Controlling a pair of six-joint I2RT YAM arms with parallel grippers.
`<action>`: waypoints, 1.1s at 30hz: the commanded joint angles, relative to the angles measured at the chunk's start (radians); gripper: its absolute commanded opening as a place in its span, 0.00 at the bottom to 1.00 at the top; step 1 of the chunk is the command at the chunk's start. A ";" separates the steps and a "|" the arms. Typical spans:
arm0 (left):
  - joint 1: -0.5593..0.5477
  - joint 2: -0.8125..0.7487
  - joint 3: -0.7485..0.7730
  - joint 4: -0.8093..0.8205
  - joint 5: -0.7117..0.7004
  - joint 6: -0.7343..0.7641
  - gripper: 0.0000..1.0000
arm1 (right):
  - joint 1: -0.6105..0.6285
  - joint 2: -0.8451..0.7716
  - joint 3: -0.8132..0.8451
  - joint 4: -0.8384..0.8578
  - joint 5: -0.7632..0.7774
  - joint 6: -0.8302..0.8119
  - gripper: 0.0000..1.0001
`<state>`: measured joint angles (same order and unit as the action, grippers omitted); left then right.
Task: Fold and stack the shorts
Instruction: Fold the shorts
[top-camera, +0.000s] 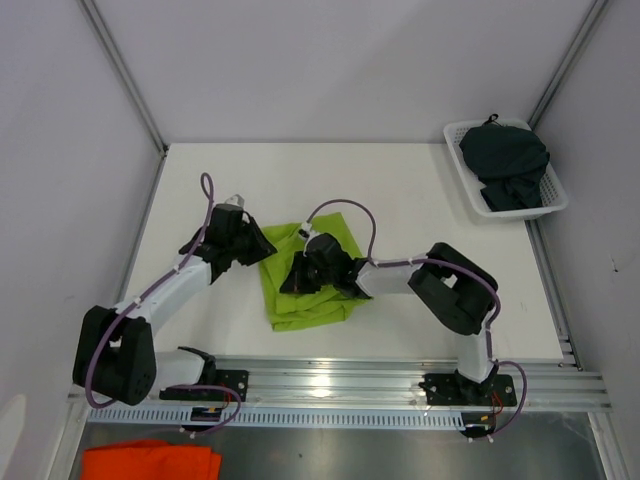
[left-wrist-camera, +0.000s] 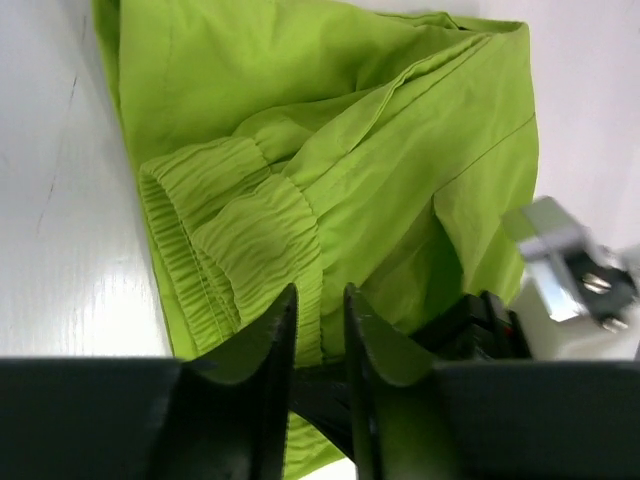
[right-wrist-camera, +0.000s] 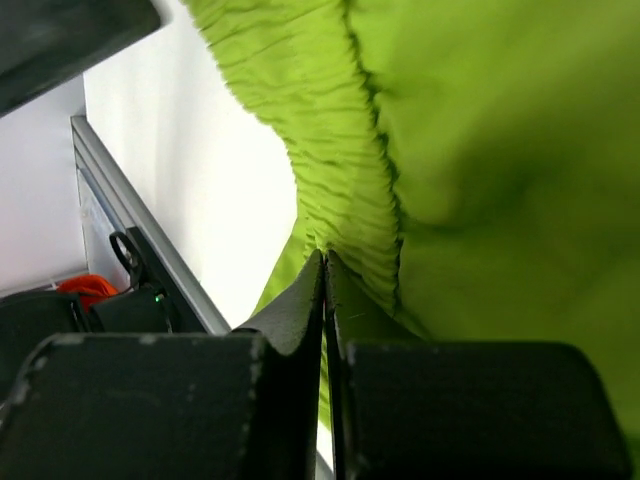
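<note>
The lime green shorts (top-camera: 310, 295) lie crumpled at the table's middle front; they also show in the left wrist view (left-wrist-camera: 380, 130) and in the right wrist view (right-wrist-camera: 500, 150). My left gripper (top-camera: 262, 247) is at their upper left edge. Its jaws (left-wrist-camera: 320, 300) stand a narrow gap apart above the shorts with nothing between the tips. My right gripper (top-camera: 300, 275) is over the shorts' middle, shut (right-wrist-camera: 325, 258) on the waistband edge (right-wrist-camera: 340, 190), which rises off the table. The dark shorts (top-camera: 512, 160) lie bunched in a basket at the back right.
The white basket (top-camera: 460, 140) stands at the table's back right corner. An orange cloth (top-camera: 150, 462) lies below the front rail at the left. A metal rail (top-camera: 400, 385) runs along the near edge. White walls close in the table.
</note>
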<state>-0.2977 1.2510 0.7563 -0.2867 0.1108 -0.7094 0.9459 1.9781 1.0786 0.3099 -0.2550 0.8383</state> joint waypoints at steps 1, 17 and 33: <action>0.006 0.024 0.000 0.092 0.058 -0.010 0.26 | -0.007 -0.119 -0.031 0.017 0.040 -0.054 0.00; 0.015 0.275 -0.005 0.225 0.055 0.005 0.08 | 0.020 -0.119 -0.095 0.033 0.007 -0.058 0.00; 0.049 0.398 0.133 0.179 0.030 0.067 0.02 | 0.021 -0.159 -0.016 -0.141 0.086 -0.161 0.00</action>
<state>-0.2649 1.6440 0.8364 -0.1013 0.1902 -0.6868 0.9710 1.9209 1.0008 0.3233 -0.2241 0.7715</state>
